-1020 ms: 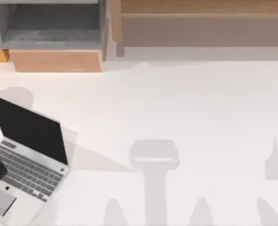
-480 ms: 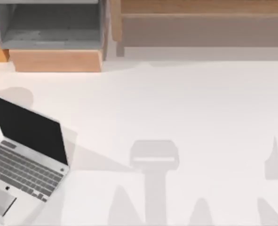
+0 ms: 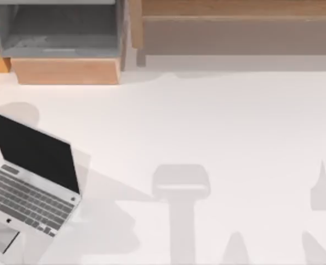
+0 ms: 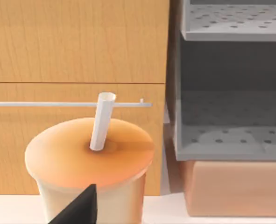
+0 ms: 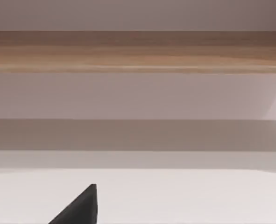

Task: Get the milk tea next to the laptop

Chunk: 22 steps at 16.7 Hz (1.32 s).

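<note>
The milk tea (image 4: 88,163) runs off the frame's lower edge, its base hidden behind the left gripper's dark fingertip (image 4: 79,210). The laptop (image 3: 25,193) is cropped at the table's left.

You see a laptop (image 3: 25,193) with a smooth silver body that looks like metal, and its black screen is flat and dull. The table (image 3: 218,127) is plain white and matt. The milk tea (image 4: 88,165) has a smooth, soft-shiny orange top, and its straw (image 4: 102,120) looks like white plastic. The cabinet (image 4: 77,60) behind it looks like pale wood with fine grain. The grey shelf (image 4: 231,121) looks matt and speckled.
</note>
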{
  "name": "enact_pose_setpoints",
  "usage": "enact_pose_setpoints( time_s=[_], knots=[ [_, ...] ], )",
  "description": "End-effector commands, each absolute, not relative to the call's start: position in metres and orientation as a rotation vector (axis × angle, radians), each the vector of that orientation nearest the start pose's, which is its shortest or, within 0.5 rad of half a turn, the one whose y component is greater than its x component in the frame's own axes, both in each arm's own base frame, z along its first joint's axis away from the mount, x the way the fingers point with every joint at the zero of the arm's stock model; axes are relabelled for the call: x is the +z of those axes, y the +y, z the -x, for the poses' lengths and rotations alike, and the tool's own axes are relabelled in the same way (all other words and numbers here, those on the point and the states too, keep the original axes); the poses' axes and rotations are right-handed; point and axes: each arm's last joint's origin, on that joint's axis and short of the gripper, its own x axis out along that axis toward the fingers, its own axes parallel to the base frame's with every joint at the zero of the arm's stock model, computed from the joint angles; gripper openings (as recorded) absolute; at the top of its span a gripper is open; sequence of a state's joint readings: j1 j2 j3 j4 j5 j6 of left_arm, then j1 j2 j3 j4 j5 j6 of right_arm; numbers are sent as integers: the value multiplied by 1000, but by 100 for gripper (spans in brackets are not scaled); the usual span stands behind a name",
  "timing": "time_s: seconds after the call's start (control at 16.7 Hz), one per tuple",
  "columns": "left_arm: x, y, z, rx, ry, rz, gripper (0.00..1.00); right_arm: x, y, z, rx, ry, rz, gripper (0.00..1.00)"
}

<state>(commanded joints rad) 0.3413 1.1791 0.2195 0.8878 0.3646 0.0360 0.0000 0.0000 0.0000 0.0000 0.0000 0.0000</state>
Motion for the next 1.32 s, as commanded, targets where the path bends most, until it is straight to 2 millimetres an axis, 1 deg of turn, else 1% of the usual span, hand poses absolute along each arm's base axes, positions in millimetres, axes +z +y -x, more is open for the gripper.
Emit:
enact_pose_setpoints(
  time_s=[0.18,0.3,0.48,0.6,0.72,1.08,1.2,1.32],
  knots=[
    [153,84,-221,-13,63,-4,100,160,-1,-106,0,0,0,100],
    [136,98,-230,-14,75,-1,100,160,-1,-106,0,0,0,100],
    [112,114,-235,-20,95,7,100,160,-1,-106,0,0,0,100],
    [102,119,-237,-24,98,9,100,160,-1,-106,0,0,0,100],
    [97,122,-237,-26,99,9,100,160,-1,-106,0,0,0,100],
    [97,121,-237,-29,103,11,100,160,-1,-106,0,0,0,100],
    [96,122,-247,-26,101,11,100,160,-1,-106,0,0,0,100],
    [95,124,-264,-27,99,9,100,160,-1,-106,0,0,0,100]
  ],
)
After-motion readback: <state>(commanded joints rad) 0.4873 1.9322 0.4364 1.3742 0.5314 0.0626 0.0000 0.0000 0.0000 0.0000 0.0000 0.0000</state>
